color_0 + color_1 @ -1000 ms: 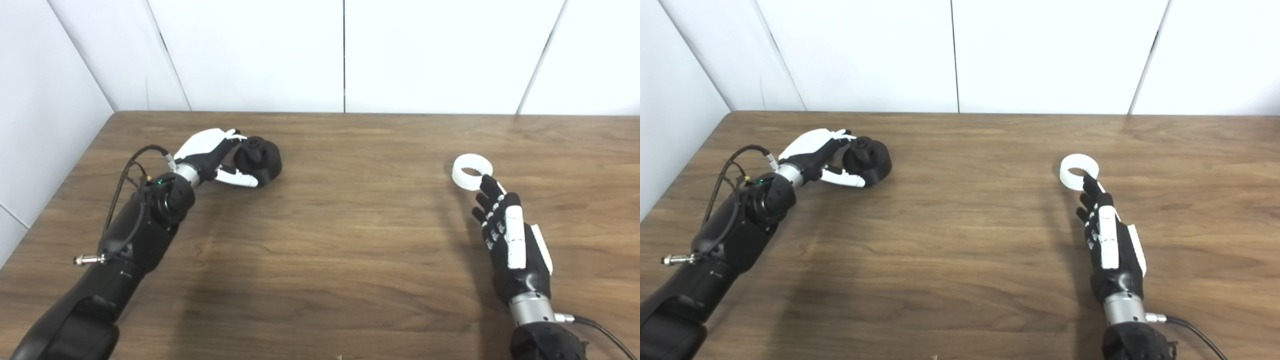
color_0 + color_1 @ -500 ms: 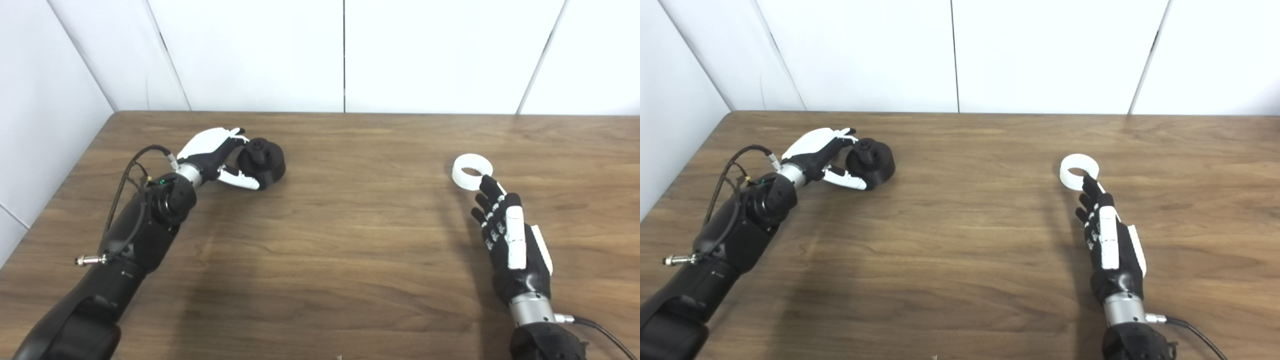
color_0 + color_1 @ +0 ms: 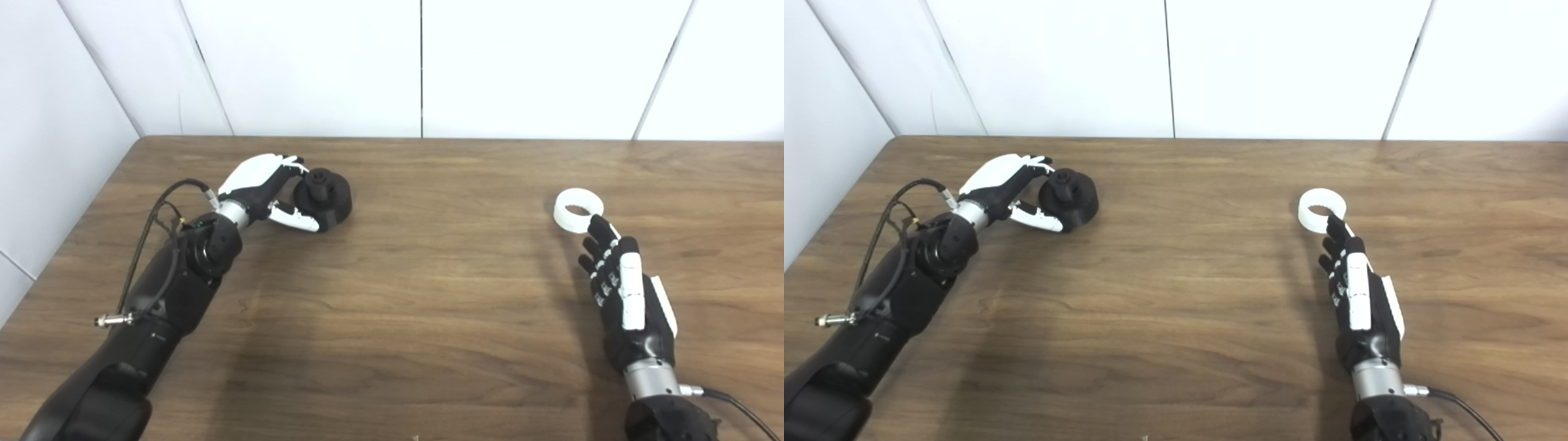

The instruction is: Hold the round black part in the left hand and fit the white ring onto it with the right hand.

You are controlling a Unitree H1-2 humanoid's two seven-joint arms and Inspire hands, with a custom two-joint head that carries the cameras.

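Two hands on the wooden table (image 3: pixel 429 318), nothing mated yet from what I see. Nearest to me, right hand (image 3: pixel 625 294) lies toward the table's front right corner, fingers straight and together pointing to the far edge, holding nothing. Its longest fingertip is at the near rim of the white ring (image 3: pixel 577 210); I can't tell if it's touching. Ring sits flat on the table, right side, roughly mid-depth, hole facing up. Farther back on the left side, left hand (image 3: pixel 263 190) is curled around the round black part (image 3: pixel 323 197): fingers over its far-left side, thumb along the near side underneath. Part looks tilted, hub facing up and toward me, its right edge on or just off the table, can't tell which. Part and ring are well apart, on opposite sides of the table.
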